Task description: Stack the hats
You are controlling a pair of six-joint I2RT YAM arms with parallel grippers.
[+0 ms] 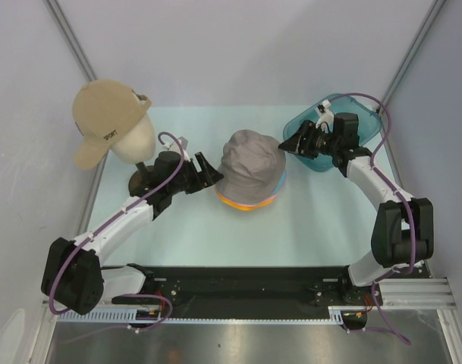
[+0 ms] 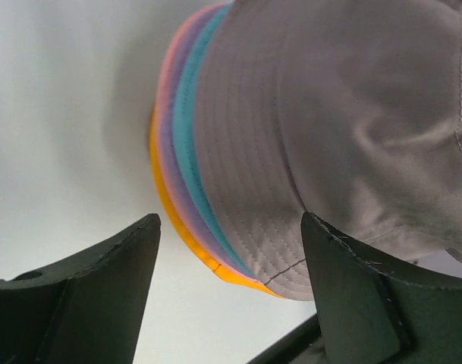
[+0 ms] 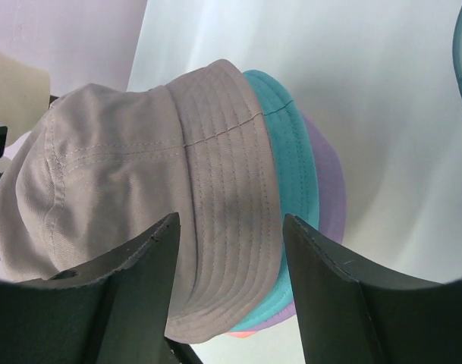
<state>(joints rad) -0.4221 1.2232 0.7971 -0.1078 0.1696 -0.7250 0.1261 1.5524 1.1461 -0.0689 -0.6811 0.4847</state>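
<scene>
Grey hat [image 1: 249, 161] tops the stack [image 1: 248, 202] at the tabletop's [image 1: 314, 224] middle; left fingers [image 2: 86, 303] and right fingers [image 3: 344, 303] flank it, spread, empty.

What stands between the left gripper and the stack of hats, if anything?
Nothing visible does. The left gripper is close beside the stack of hats, on its left, with its jaws open toward the brims. The mannequin head with the tan cap stands on the gripper's other side, away from the stack.

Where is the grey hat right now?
In the overhead view the grey hat tops the pile of hats mid-table, between the left gripper and the right gripper, with the mannequin head to its left.
</scene>
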